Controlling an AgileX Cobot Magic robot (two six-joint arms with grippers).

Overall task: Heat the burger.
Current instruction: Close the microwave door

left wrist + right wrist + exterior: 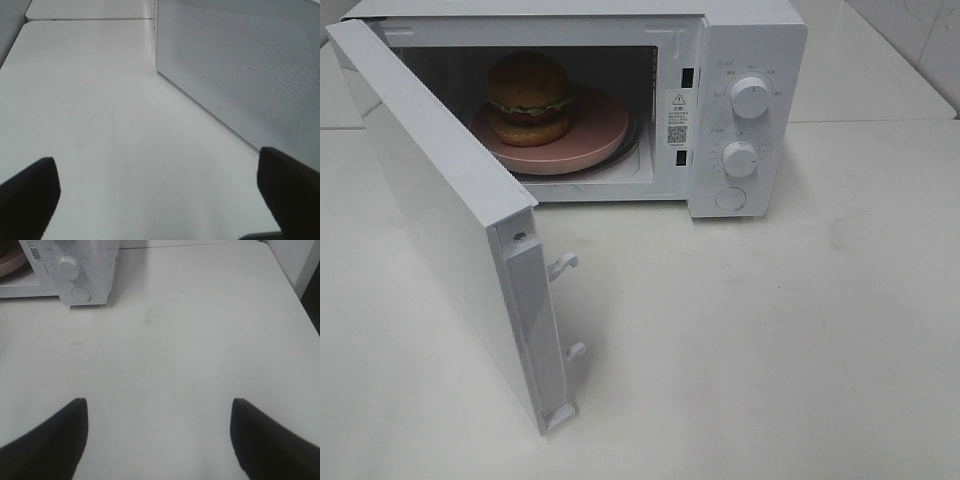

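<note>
The burger (528, 97), with a golden-brown domed bun and dark filling, sits on a pink plate (605, 128) inside the white microwave (745, 40). The microwave door (440, 215) stands swung wide open toward the front left. Neither arm shows in the exterior high view. In the left wrist view my left gripper (159, 192) is open over bare table, with the door's outer face (240, 65) beside it. In the right wrist view my right gripper (159, 435) is open above the table, well back from the microwave's control panel (75, 270). Nothing lies between either pair of fingers.
Two knobs (750, 97) and a round button (730, 198) sit on the microwave's right panel. Two latch hooks (563, 265) stick out from the door's edge. The white table (770, 330) spreads in front and to the right; a wall (300, 260) rises past its right edge.
</note>
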